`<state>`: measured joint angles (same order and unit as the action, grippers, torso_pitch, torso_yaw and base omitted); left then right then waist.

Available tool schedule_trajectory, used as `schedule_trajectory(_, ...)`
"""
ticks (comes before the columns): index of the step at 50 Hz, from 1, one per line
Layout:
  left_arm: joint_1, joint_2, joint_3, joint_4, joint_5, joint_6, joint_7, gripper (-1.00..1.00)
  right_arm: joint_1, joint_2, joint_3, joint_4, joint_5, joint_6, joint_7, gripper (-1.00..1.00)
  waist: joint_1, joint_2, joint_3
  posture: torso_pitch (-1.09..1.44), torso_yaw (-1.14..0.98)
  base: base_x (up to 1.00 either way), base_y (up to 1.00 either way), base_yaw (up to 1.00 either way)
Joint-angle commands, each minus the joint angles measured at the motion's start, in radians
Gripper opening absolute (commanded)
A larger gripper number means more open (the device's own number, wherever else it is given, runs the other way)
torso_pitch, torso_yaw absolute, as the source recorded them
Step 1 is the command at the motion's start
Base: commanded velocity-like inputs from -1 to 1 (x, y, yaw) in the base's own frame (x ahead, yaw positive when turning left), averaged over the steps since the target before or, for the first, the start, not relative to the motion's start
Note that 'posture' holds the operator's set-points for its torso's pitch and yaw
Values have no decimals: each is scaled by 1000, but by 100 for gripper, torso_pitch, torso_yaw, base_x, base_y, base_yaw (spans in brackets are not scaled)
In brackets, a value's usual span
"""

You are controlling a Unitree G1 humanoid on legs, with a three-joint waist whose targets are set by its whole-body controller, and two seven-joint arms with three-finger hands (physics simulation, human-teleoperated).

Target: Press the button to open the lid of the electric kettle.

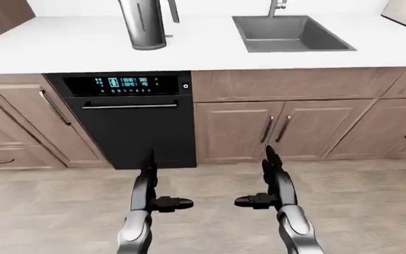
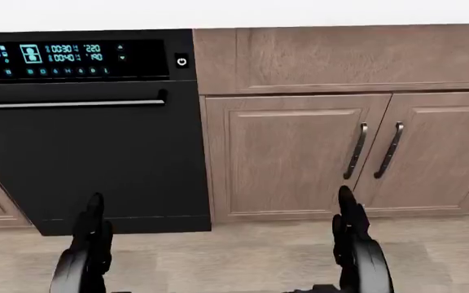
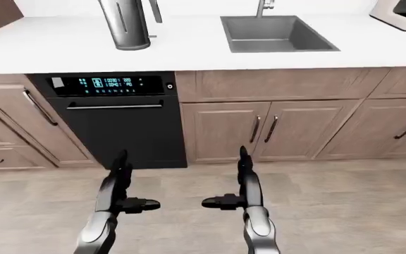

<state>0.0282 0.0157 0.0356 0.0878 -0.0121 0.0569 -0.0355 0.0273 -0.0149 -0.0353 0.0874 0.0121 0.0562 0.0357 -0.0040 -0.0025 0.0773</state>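
Observation:
A tall steel electric kettle (image 1: 144, 25) stands on the white counter (image 1: 62, 50) at the upper left of the left-eye view; its top is cut off, so lid and button are hidden. My left hand (image 1: 155, 186) hangs low over the floor, fingers spread open, holding nothing. My right hand (image 1: 263, 184) mirrors it, also open and empty. Both hands are far below and short of the counter. The head view shows only the hands' fingers (image 2: 93, 223) against the cabinets.
A black oven (image 1: 136, 121) with a lit panel sits under the kettle. A steel sink (image 1: 288, 33) is set in the counter to the right, and a white appliance (image 3: 404, 13) sits at the top right. Wooden cabinet doors (image 1: 273, 129) line the base; tiled floor (image 1: 210, 211) lies between.

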Motion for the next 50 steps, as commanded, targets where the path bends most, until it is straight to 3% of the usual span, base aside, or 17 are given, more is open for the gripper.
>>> schedule_trajectory(1,-34,5,9,-92,-16,-48,-3,100,-64,-15,4,-37,-54,-31,-32,100,-2,-8,-1,0,0,0,0,0)
schedule_trajectory(3,-34,5,14,-92,-15,-60,4,100,-70,-7,2,-58,-32,-22,-17,100,11,-1,-62,0,0,0,0,0)
schedule_trajectory(4,-36,1,24,-103,-48,-25,-1,100,-72,-4,1,-79,-38,3,-33,100,11,-1,-53,0,0,0,0,0)
schedule_trajectory(5,-38,4,24,-101,-50,-27,0,100,-80,-7,-2,-68,-57,-45,-54,100,10,-6,-18,0,0,0,0,0)
schedule_trajectory(7,-45,6,37,-105,-75,-26,3,100,-98,-1,-19,-50,-41,-72,-76,100,11,-6,-69,0,0,0,0,0)
schedule_trajectory(8,-43,10,36,-99,-66,-37,4,100,-110,-12,-21,-33,-44,-86,-74,100,11,-5,-75,0,0,0,0,0)
schedule_trajectory(16,-49,22,56,-233,-112,100,0,100,-159,-50,-64,-108,49,84,15,100,9,-4,-85,0,0,0,0,0)
schedule_trajectory(20,-72,46,94,-303,-118,150,6,100,-202,-72,-90,-155,86,147,20,100,8,-5,-89,0,0,0,0,0)
schedule_trajectory(25,-143,87,178,-428,-192,335,31,100,-226,-95,-102,-238,93,210,50,100,8,-2,-94,0,0,0,0,0)
schedule_trajectory(29,-195,130,233,-520,-244,433,54,100,-283,-118,-132,-314,124,306,39,100,6,1,-92,0,0,0,0,0)
schedule_trajectory(31,-204,157,222,-546,-212,455,53,100,-315,-133,-150,-336,145,342,28,100,7,3,-90,0,0,0,0,0)
schedule_trajectory(35,-223,164,251,-601,-223,517,54,100,-366,-169,-179,-357,184,381,10,100,8,5,-84,0,0,0,0,0)
schedule_trajectory(40,-256,209,289,-641,-231,513,41,100,-423,-219,-209,-360,221,401,-9,100,6,4,-78,0,0,0,0,0)
schedule_trajectory(43,-291,232,326,-660,-239,537,69,100,-464,-252,-230,-368,246,431,-25,100,6,2,-74,0,0,0,0,0)
schedule_trajectory(44,-311,224,361,-681,-295,588,103,100,-476,-263,-237,-375,256,444,-32,100,6,2,-73,0,0,0,0,0)
schedule_trajectory(48,-307,271,352,-700,-307,624,106,100,-487,-280,-238,-387,270,458,-42,100,6,4,-68,0,0,0,0,0)
schedule_trajectory(50,-327,285,372,-725,-340,666,107,100,-496,-291,-245,-404,284,476,-44,100,7,5,-67,0,0,0,0,0)
